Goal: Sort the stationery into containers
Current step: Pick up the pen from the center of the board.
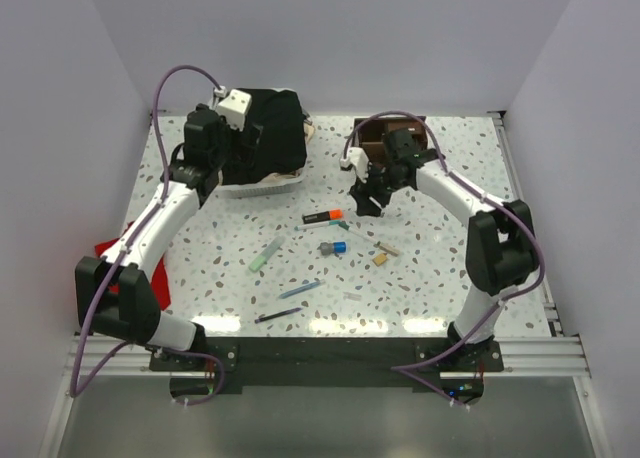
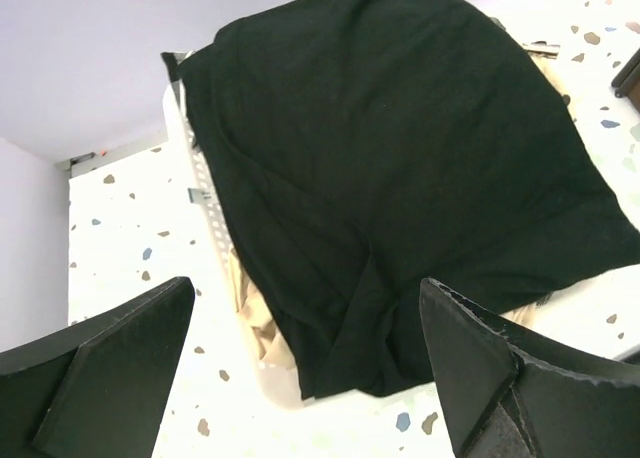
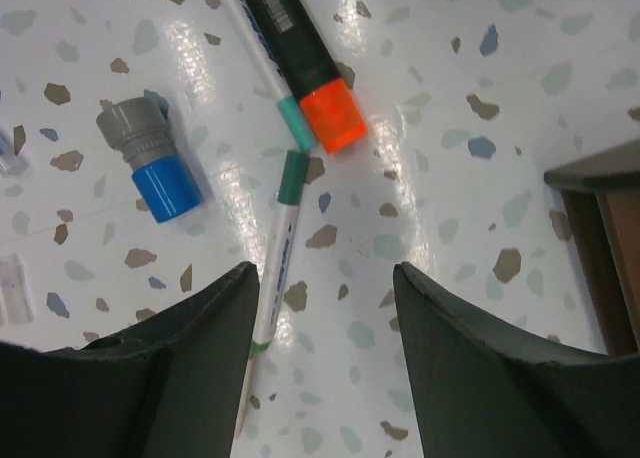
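Jaws of the right gripper [image 3: 325, 278] stand partly open, empty, a slim white green-capped pen [image 3: 280, 243] just inside one finger; left gripper [image 2: 305, 288] gapes wide, empty, black cloth [image 2: 400, 128] ahead.

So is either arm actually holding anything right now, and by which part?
Nothing is held. The left gripper hangs with jaws wide apart above the black cloth. The right gripper has jaws apart above a white pen lying on the table.
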You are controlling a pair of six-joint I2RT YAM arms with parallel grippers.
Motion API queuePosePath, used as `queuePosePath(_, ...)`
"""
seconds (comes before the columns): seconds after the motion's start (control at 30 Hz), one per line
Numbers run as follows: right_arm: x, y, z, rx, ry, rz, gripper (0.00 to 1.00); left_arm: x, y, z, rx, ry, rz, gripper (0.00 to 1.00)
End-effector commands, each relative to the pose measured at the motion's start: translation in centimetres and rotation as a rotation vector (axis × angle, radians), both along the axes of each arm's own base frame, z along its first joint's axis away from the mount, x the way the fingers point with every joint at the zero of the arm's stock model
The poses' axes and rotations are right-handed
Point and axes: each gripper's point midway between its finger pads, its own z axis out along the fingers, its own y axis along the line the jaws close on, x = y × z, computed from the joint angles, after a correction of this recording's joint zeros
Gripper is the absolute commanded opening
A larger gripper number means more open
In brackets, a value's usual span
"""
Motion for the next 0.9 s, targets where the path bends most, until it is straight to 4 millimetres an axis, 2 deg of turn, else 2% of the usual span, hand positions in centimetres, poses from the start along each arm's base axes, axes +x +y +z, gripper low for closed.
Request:
queuePosePath(0.0, 1.9, 4.0, 0.7, 0.051, -0.118, 0.160, 0.60, -1.3, 1.2, 2.3, 0.019, -0.064, 0.042, 1.00)
queuePosePath(0.1, 2.5, 5.5, 0.1, 0.049, -0.120, 0.178, 0.59, -1.5, 1.9, 2.8, 0.043, -0.082, 0.067, 1.00)
queuePosePath(0.13, 2.7, 5.6, -1.0, 0.037, -0.102, 0.178, 0.58, -1.6, 2.1, 3.0, 0.049, -0.088, 0.074, 1.00)
queuePosePath(0.2, 3.4, 6.4, -0.9, 0.041, -0.107, 0.177, 0.57, -1.7, 2.3, 3.4, 0.061, -0.098, 0.073, 1.00)
queuePosePath(0.23, 3.6, 6.5, -1.7, 0.034, -0.093, 0.176, 0.57, -1.7, 2.4, 3.4, 0.066, -0.099, 0.079, 1.00)
queuePosePath(0.43, 5.2, 7.0, -2.7, 0.009, -0.088, 0.184, 0.57, -2.1, 2.7, 3.5, 0.070, -0.099, 0.090, 1.00)
queuePosePath(0.53, 5.1, 7.2, -3.4, -0.011, -0.074, 0.227, 0.57, -2.3, 3.0, 3.1, 0.077, -0.092, 0.097, 1.00)
queuePosePath(0.7, 3.5, 7.0, -4.3, -0.047, -0.028, 0.330, 0.57, -2.4, 3.1, 2.6, 0.079, -0.087, 0.103, 1.00)
queuePosePath(0.8, 2.6, 6.8, -4.6, -0.056, -0.003, 0.358, 0.58, -2.7, 2.2, 1.8, 0.091, -0.049, 0.036, 1.00)
queuePosePath(0.87, 2.4, 6.7, -4.5, -0.059, 0.004, 0.358, 0.57, -3.6, -1.7, 1.3, 0.063, -0.023, -0.200, 0.98)
